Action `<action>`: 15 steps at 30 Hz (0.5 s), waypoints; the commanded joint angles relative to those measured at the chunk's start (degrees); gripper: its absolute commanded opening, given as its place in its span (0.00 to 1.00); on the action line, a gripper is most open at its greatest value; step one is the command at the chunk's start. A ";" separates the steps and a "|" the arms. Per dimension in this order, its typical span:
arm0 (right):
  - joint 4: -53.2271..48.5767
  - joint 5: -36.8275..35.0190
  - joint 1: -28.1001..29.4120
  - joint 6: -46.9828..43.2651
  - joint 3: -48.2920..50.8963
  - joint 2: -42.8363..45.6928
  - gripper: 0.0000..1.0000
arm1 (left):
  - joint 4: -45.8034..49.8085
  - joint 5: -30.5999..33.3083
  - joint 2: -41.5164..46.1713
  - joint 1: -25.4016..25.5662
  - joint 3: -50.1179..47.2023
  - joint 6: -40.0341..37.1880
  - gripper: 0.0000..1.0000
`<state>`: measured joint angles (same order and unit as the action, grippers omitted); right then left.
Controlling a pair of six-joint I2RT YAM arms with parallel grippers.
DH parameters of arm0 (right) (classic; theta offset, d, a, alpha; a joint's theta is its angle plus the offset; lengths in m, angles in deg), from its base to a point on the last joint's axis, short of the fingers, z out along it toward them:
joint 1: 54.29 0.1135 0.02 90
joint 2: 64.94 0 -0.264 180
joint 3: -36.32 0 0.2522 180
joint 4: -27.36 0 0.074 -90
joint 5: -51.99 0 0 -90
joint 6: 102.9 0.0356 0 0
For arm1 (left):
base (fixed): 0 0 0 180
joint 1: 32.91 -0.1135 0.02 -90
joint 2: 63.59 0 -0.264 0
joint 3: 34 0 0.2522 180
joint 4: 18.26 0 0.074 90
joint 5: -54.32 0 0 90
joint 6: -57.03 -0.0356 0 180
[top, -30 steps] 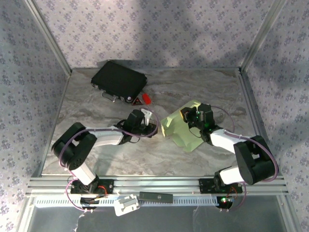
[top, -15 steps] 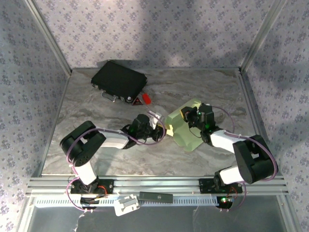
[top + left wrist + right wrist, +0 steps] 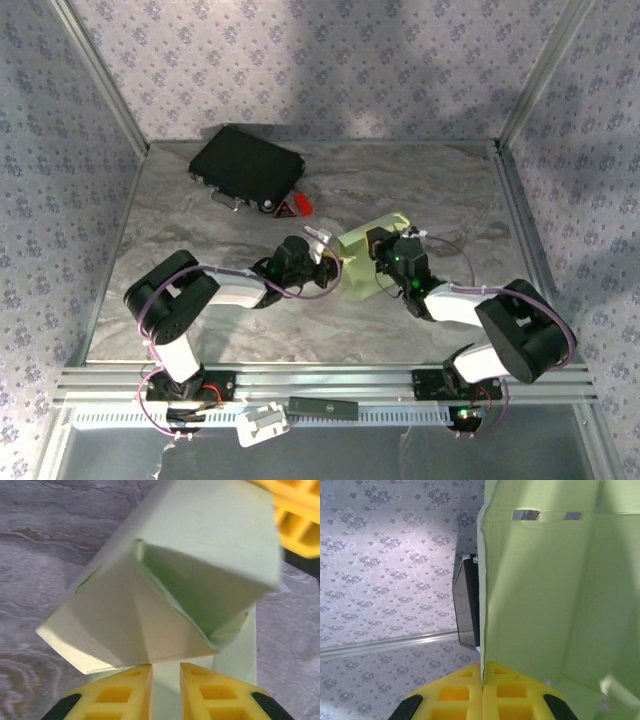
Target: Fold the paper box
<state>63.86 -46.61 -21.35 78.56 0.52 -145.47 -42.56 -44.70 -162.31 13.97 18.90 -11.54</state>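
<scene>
The top camera sat high up behind the left gripper (image 3: 328, 258) and the right gripper (image 3: 374, 248). It looked down on the whole bench (image 3: 200, 330). The left wrist camera peeked over its gripper, very close to the paper box (image 3: 200, 545) in front. The right wrist camera looked along the box, with the black case (image 3: 466, 605) and wall (image 3: 380, 555) beyond. All three saw the box.

Noted half-folded paper box (image 3: 200, 545) tilted over marble table (image 3: 45, 525), flap corner just above narrowly parted left gripper (image 3: 166, 680).
</scene>
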 commanded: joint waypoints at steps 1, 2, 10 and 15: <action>0.48 -11.65 2.84 3.96 0.10 -0.23 0.00 | -1.43 -0.79 2.18 -3.67 -0.27 -1.93 0.21; -0.23 -13.36 3.66 4.60 -0.21 -0.47 0.00 | -0.92 -1.82 2.19 -4.79 -0.13 -2.51 0.21; -1.14 -17.24 5.64 12.01 -5.90 -8.99 0.00 | 4.74 -6.45 1.16 -9.65 2.95 -8.40 0.21; 1.11 -16.05 5.05 10.55 -10.10 -14.77 0.00 | 6.04 -8.72 1.45 -12.55 3.47 -9.19 0.22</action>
<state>64.91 -60.89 -16.08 88.25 -7.96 -157.47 -37.58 -50.25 -161.61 2.64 20.75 -18.49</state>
